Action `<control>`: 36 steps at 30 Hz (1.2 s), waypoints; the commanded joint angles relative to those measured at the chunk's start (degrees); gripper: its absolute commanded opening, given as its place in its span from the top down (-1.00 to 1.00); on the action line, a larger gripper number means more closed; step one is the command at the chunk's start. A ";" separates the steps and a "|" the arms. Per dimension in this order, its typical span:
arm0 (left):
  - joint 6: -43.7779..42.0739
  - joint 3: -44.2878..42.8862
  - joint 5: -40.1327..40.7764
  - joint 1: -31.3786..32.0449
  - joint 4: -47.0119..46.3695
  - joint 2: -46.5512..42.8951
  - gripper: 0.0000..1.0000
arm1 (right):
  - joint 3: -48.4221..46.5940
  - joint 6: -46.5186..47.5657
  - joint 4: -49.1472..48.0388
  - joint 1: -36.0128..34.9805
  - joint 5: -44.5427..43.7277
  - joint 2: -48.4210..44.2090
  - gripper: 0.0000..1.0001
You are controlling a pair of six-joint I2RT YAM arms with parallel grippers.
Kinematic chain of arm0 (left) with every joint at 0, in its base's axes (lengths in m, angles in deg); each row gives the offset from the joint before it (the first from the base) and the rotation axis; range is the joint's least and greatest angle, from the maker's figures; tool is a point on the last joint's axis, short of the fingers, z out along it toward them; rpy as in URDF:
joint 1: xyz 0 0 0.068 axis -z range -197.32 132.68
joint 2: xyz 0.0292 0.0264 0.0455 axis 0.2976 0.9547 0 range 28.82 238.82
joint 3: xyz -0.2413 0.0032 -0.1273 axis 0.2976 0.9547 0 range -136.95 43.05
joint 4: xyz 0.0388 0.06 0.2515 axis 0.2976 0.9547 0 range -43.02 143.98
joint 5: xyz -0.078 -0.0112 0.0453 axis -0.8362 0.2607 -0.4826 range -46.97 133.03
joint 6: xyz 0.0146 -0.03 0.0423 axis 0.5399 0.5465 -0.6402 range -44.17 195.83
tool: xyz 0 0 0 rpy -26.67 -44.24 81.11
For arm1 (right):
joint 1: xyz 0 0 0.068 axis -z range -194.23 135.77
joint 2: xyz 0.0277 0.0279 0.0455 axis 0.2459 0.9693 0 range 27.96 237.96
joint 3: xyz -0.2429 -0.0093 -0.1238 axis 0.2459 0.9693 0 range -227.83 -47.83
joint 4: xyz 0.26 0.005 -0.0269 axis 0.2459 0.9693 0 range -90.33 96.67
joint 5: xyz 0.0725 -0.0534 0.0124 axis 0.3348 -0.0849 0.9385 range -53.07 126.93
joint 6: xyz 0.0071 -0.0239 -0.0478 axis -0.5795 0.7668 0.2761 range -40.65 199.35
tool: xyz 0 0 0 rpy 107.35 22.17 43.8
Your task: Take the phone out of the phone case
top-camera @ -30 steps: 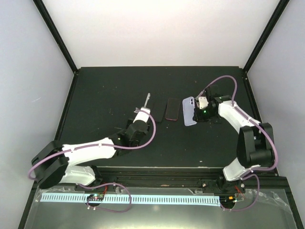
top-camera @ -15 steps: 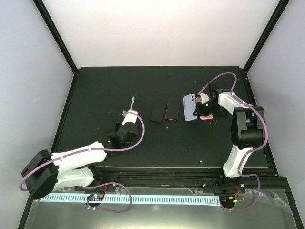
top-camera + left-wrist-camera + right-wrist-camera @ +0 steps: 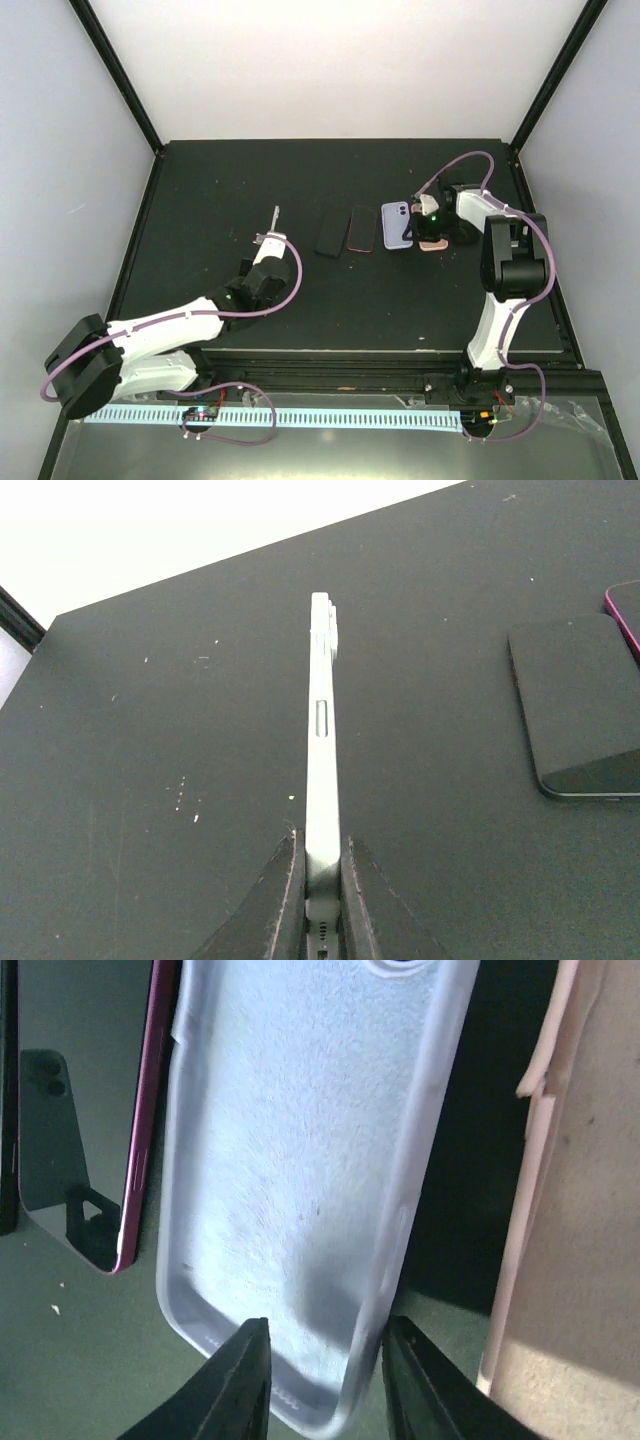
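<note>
The left gripper (image 3: 322,900) holds the bare phone (image 3: 321,770) on edge, further left than a second ago. The right gripper (image 3: 325,1365) lowers the emptied lilac phone case (image 3: 397,226) beside two other phones: separation is done.

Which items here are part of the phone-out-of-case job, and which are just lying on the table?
In the job:
- grey phone, clamped on edge in the left gripper
- lilac case, empty, between the right gripper fingers

Lying about:
- dark phone
- magenta-edged phone
- pink case
</note>
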 commanded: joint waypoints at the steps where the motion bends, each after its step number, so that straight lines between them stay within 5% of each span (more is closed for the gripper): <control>1: -0.88 -0.49 -0.20 -1.38 -4.13 1.10 0.97 | 3.11 -0.19 -1.46 0.20 -1.25 -6.09 0.24; 7: -3.89 -1.52 -1.49 -3.74 -7.22 5.11 0.97 | 8.16 1.07 -0.75 0.31 0.67 -19.65 0.02; 12: -6.46 -4.31 -3.67 -5.50 -8.85 10.09 0.97 | 16.23 8.23 -3.67 0.29 12.47 -37.69 -0.01; 18: -8.07 -16.24 -7.58 -6.87 3.26 20.83 0.97 | 19.99 12.42 -1.53 0.28 15.89 -56.80 -0.09; 22: -9.56 -21.75 -5.72 -6.87 7.03 26.42 0.97 | 27.70 10.16 -8.89 0.32 15.16 -66.75 -0.09; 36: -18.45 -32.37 -0.33 -4.91 12.97 39.64 0.86 | 29.08 10.88 -10.57 0.20 6.03 -68.50 -0.06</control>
